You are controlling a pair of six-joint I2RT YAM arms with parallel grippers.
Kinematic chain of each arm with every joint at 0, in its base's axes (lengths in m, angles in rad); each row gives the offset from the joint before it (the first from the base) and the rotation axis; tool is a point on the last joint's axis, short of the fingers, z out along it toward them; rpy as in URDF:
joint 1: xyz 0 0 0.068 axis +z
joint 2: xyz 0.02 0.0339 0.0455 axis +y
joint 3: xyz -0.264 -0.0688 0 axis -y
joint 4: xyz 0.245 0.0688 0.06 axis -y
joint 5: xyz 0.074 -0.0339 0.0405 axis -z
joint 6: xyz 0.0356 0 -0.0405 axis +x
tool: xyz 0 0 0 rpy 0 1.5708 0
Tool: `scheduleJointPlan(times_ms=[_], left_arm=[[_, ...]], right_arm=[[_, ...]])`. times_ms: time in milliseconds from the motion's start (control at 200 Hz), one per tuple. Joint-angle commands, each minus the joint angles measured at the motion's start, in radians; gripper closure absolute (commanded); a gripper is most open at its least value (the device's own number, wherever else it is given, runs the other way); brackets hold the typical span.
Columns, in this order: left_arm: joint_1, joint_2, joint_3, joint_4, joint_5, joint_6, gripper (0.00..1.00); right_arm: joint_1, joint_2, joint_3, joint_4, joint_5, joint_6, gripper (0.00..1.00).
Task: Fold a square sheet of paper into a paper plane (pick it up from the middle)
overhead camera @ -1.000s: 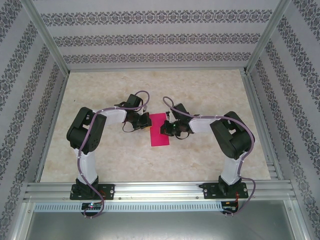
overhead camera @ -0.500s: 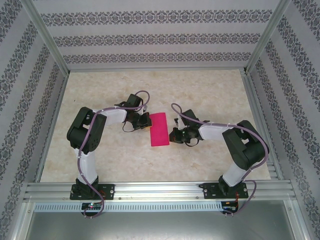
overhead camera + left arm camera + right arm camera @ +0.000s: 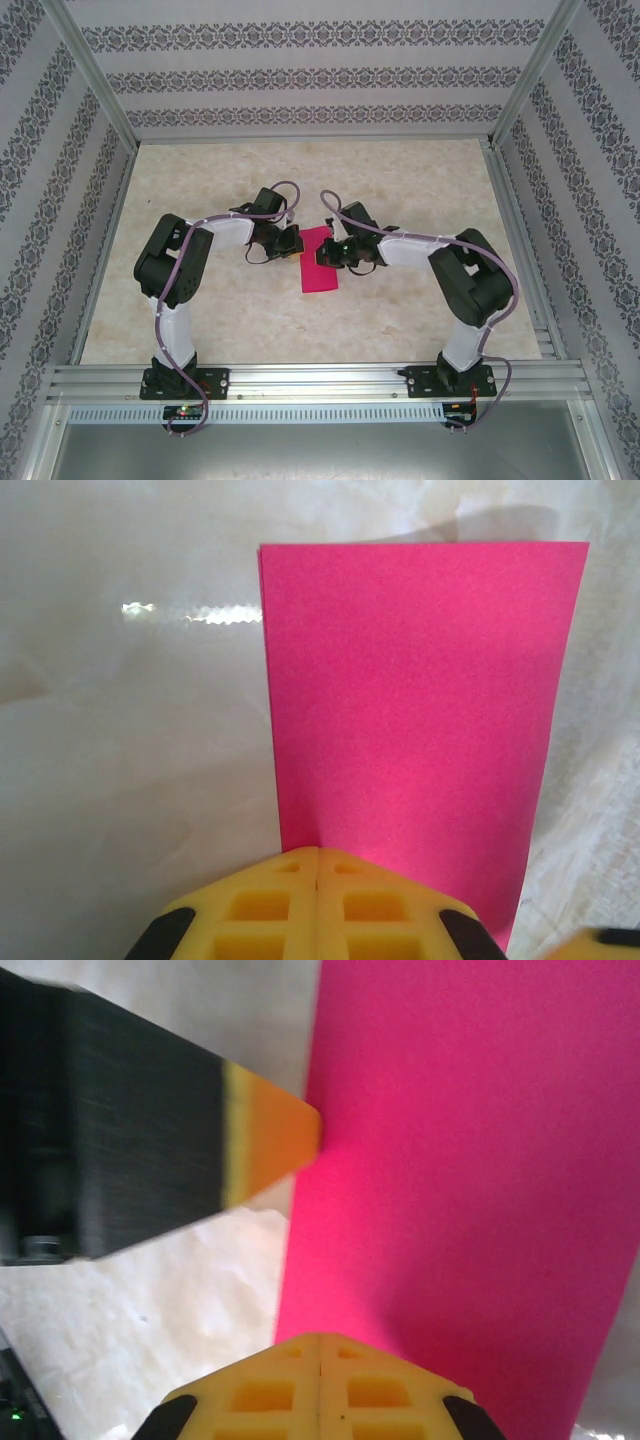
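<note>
The pink sheet (image 3: pixel 470 1160) runs off the frame ahead of the right gripper (image 3: pixel 319 1342) — the left gripper (image 3: pixel 270 1140), to its left, is blurred.

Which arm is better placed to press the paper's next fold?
Right, probably. The right end effector is shut with its tip over the paper, so it can push down or sweep a crease. The left end effector, also shut, sits only at the paper's left edge.
</note>
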Motion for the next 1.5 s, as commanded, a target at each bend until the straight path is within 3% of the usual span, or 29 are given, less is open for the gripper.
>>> scheduleJointPlan(times_ms=[0, 535, 794, 939, 1084, 1494], left_arm=[[-0.025, 0.118, -0.065, -0.173, -0.161, 0.023, 1.00], [-0.024, 0.116, -0.044, -0.196, -0.177, 0.035, 1.00], [-0.024, 0.032, 0.037, -0.172, -0.063, 0.076, 1.00], [-0.020, -0.091, 0.097, -0.185, -0.040, 0.066, 0.84], [0.008, -0.208, 0.072, -0.189, -0.081, 0.039, 0.67], [0.061, -0.432, -0.178, -0.144, -0.155, -0.004, 0.63]], right_arm=[[0.005, 0.026, -0.010, -0.009, -0.036, -0.007, 0.97], [-0.012, -0.133, -0.299, -0.092, 0.008, -0.007, 0.96], [-0.002, -0.286, -0.209, -0.080, 0.066, 0.057, 0.95], [0.012, -0.357, -0.162, -0.130, 0.200, 0.064, 0.93], [0.029, -0.312, -0.129, -0.198, 0.277, 0.074, 0.93], [0.158, -0.108, -0.053, -0.212, 0.313, 0.204, 0.93]])
